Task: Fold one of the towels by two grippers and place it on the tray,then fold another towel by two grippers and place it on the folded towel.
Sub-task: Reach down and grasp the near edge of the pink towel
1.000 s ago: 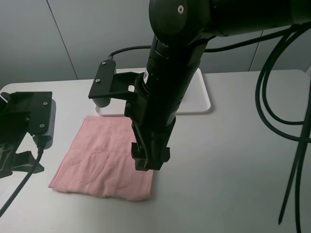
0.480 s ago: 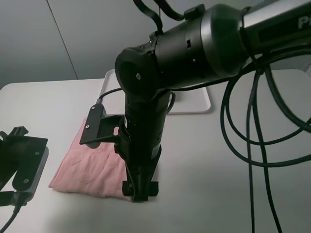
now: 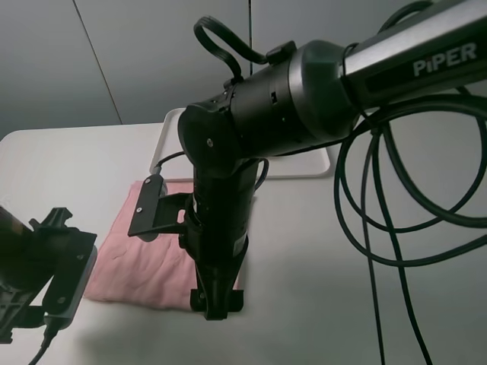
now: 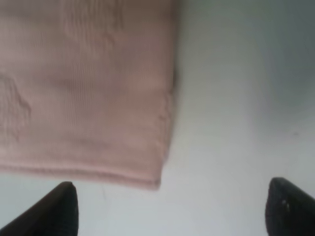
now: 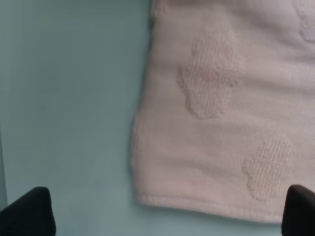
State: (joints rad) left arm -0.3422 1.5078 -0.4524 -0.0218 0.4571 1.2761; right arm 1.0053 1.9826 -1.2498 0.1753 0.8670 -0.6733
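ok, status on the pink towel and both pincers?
Left pincer open, by pink towel front-left corner. Right pincer open, at front-right corner. Towel flat on table, ungripped. Right arm hides most of the tray.

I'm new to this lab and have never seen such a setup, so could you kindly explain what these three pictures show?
Two black robot arms work at a white table. One picture looks down from a high camera; the other two come from cameras on each arm's wrist. A pale pink terry towel lies on the table, with a flat white plastic tray behind it. The left end effector and right end effector each stand open by a towel corner, holding nothing.
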